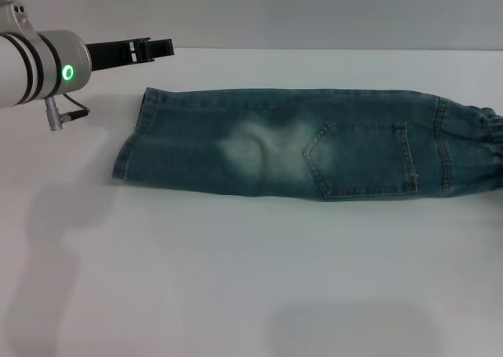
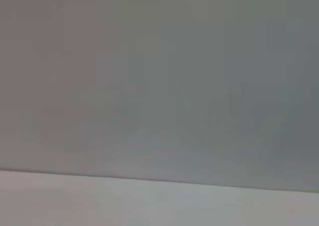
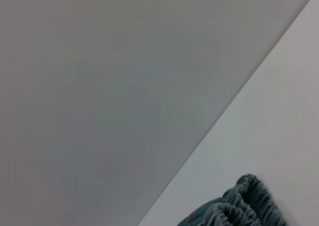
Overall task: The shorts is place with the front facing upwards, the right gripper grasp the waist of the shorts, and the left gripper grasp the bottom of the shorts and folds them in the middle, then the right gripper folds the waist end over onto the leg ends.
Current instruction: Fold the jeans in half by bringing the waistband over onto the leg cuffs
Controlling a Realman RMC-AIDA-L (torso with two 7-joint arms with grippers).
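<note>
I see the faded blue denim shorts (image 1: 314, 149) already folded lengthwise on the white counter (image 1: 236, 278), my black left gripper (image 1: 149, 49) hovering past the leg hems, fingers open, the right gripper unseen; next, folding the ruffled waist end (image 3: 239, 206) over

We see a white bench (image 1: 236, 278). On it the shorts (image 1: 314, 149) lie flat, folded lengthwise, the leg ends (image 1: 134, 137) to our left, the waist end (image 1: 487, 149) right.
</note>
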